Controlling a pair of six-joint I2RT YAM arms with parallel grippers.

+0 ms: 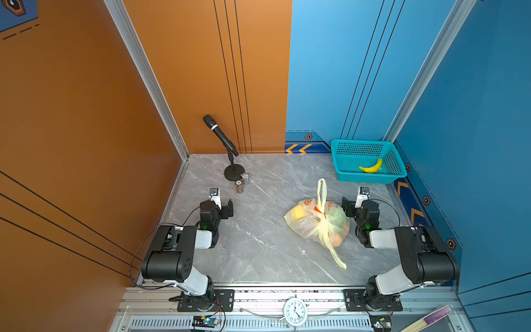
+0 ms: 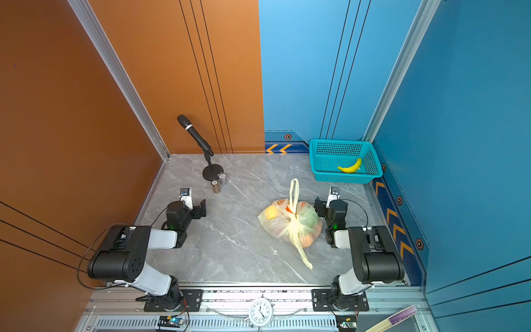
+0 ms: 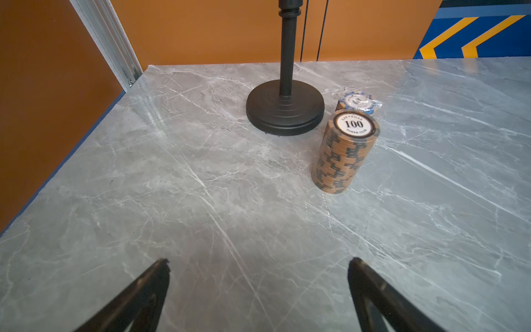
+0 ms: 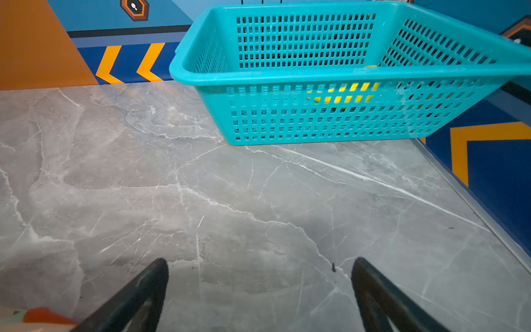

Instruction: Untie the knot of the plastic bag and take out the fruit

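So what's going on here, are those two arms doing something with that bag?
Nothing is being handled yet. Two robot arms sit at either side of a marble table, with the left gripper and the right gripper both open and empty. The plastic bag lies beside the right arm, its knot still tied and the fruit inside. A banana lies in the teal basket at the far corner.

Left arm [image 1: 168,258] and right arm [image 1: 431,258] sit folded, left tool [image 3: 258,262] and right tool [image 4: 260,261] spread wide, empty.
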